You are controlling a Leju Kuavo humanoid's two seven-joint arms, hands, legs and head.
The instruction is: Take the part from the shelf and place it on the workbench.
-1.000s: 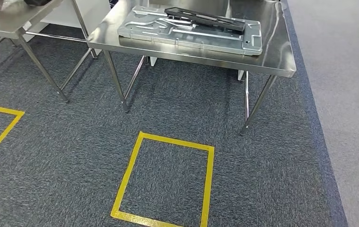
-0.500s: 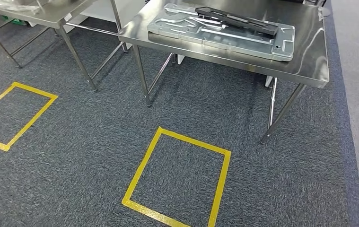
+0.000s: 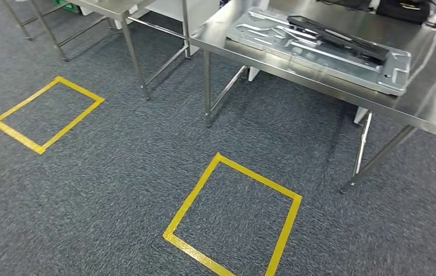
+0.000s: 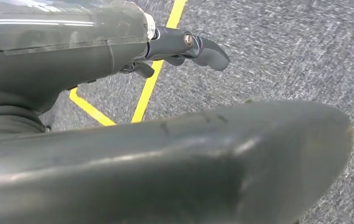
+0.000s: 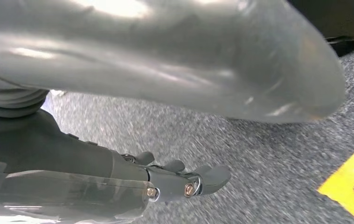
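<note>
Our left hand (image 4: 184, 46) and right hand (image 5: 184, 179) hang loose, holding nothing. The black part (image 3: 337, 39) lies on the tray (image 3: 261, 31); it looks stiff and light, so we would grip its long edges.

The left hand (image 4: 175, 154) hung over grey carpet (image 4: 296, 51), thick thumb up close, dark fingers (image 4: 198, 46) stretched out w/ nothing in them. Yellow tape lines (image 4: 149, 84) ran across the carpet beneath, meeting at a corner. Carpet looked blurred.
</note>
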